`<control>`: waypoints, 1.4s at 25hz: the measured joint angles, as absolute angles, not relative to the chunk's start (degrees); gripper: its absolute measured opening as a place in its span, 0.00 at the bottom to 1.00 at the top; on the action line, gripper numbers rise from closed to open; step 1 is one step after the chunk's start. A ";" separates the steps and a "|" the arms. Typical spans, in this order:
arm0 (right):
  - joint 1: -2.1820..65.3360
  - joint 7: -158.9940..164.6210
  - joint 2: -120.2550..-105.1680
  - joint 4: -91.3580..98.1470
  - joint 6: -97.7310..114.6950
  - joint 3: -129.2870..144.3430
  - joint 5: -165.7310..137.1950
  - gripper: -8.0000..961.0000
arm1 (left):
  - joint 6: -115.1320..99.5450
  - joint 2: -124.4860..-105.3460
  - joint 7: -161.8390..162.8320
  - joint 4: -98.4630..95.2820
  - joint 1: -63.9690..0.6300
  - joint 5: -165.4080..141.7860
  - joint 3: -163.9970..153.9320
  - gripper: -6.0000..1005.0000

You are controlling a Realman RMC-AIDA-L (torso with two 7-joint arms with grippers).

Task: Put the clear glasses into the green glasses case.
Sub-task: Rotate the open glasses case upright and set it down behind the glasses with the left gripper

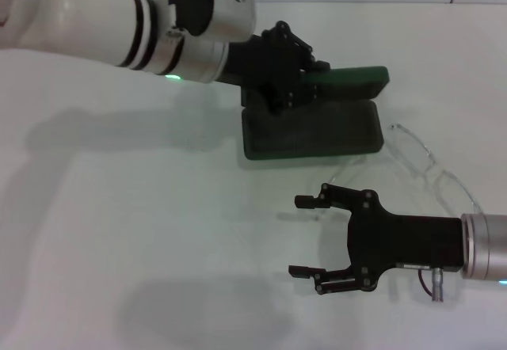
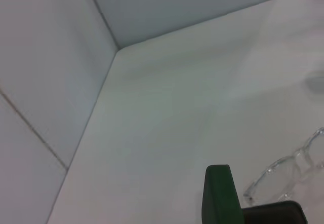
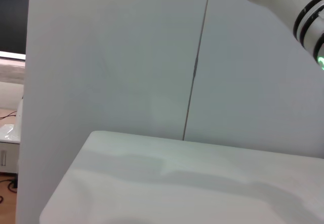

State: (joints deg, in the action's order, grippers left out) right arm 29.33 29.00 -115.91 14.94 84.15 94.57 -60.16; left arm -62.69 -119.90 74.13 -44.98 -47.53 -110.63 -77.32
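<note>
The green glasses case (image 1: pixel 313 132) is held open in the air over the table's middle back, dark lining up, with its lid (image 1: pixel 356 79) standing on edge behind. My left gripper (image 1: pixel 314 81) is shut on the lid's left end; the left wrist view shows the lid (image 2: pixel 220 196) close up. The clear glasses (image 1: pixel 428 168) lie on the table just right of the case, and they show as the clear glasses (image 2: pixel 288 173) in the left wrist view too. My right gripper (image 1: pixel 305 235) hovers open in front of the case, left of the glasses, holding nothing.
The white table (image 1: pixel 119 231) is bordered by white walls (image 2: pixel 45 72) at the back and side. The left arm (image 1: pixel 95 25) crosses over the back left of the table. The right wrist view shows the wall, the table and the left arm (image 3: pixel 296 6).
</note>
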 joint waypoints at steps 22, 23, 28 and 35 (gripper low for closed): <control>29.62 29.02 -115.71 14.77 83.79 94.13 -60.03 0.86 | -59.75 -119.26 74.16 -46.91 -45.79 -106.06 -78.42 0.26; 29.65 29.03 -115.70 14.79 83.75 94.13 -60.04 0.86 | -58.58 -119.28 73.76 -46.78 -45.79 -106.58 -77.95 0.26; 30.05 29.02 -115.65 14.87 83.65 94.13 -60.28 0.86 | -51.01 -119.72 71.90 -44.04 -46.11 -108.77 -76.60 0.27; 30.25 29.00 -115.46 14.81 83.11 94.13 -60.38 0.86 | -51.32 -119.45 71.52 -39.02 -47.71 -108.93 -76.85 0.27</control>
State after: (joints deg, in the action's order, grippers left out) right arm 30.25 29.00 -115.46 14.81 83.11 94.13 -60.38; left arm -51.32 -119.45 71.52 -39.02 -47.71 -108.93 -76.85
